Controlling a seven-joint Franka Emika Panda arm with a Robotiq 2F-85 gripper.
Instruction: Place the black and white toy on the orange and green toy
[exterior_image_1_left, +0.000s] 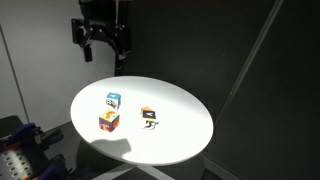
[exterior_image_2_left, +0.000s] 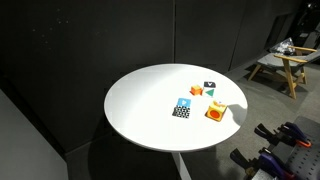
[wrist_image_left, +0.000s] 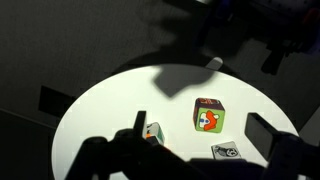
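The black and white toy (exterior_image_1_left: 150, 118) is a small block on the round white table (exterior_image_1_left: 185, 135). It shows its teal face in an exterior view (exterior_image_2_left: 209, 88) and sits at the lower left of the wrist view (wrist_image_left: 153, 132), partly behind a finger. The orange and green toy (exterior_image_1_left: 108, 122) is a larger cube, standing apart from it in both exterior views (exterior_image_2_left: 214, 112) and central in the wrist view (wrist_image_left: 208, 115). My gripper (exterior_image_1_left: 103, 50) hangs open and empty high above the table's far edge; its fingers frame the wrist view (wrist_image_left: 200, 132).
A blue-and-white cube (exterior_image_1_left: 113, 100) stands next to the orange and green toy (exterior_image_2_left: 181, 108), showing a black-and-white face in the wrist view (wrist_image_left: 227, 151). A tiny orange cube (exterior_image_2_left: 196, 91) lies beside the black and white toy. Dark curtains surround the table; a wooden armchair (exterior_image_2_left: 285, 62) stands beyond.
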